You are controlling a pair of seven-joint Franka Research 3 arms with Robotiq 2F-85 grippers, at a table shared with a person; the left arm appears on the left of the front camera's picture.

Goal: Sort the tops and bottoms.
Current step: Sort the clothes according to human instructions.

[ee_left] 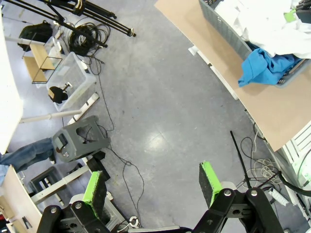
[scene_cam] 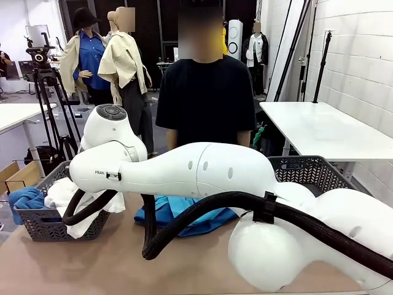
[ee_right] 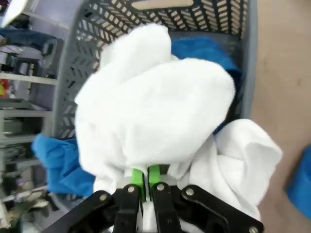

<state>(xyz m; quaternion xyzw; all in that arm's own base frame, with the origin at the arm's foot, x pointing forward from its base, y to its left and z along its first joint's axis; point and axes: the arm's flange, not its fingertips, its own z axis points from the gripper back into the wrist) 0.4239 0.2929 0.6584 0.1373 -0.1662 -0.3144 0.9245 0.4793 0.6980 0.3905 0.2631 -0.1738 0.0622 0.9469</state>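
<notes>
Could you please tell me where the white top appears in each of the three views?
Front view: white top at lower left, spilling over the grey basket.
Left wrist view: top right corner, heaped in that basket.
Right wrist view: centre, gripped by the right end effector.
Shared landmark: the grey basket.

My right arm reaches from five o'clock across the middle toward nine o'clock, covering much of the table. At eight o'clock a grey basket holds a white top, with a royal blue top draped over its left rim. Behind the arm, at centre, lies a turquoise-blue top. A second grey basket sits at three o'clock. A person in black stands at twelve.
</notes>
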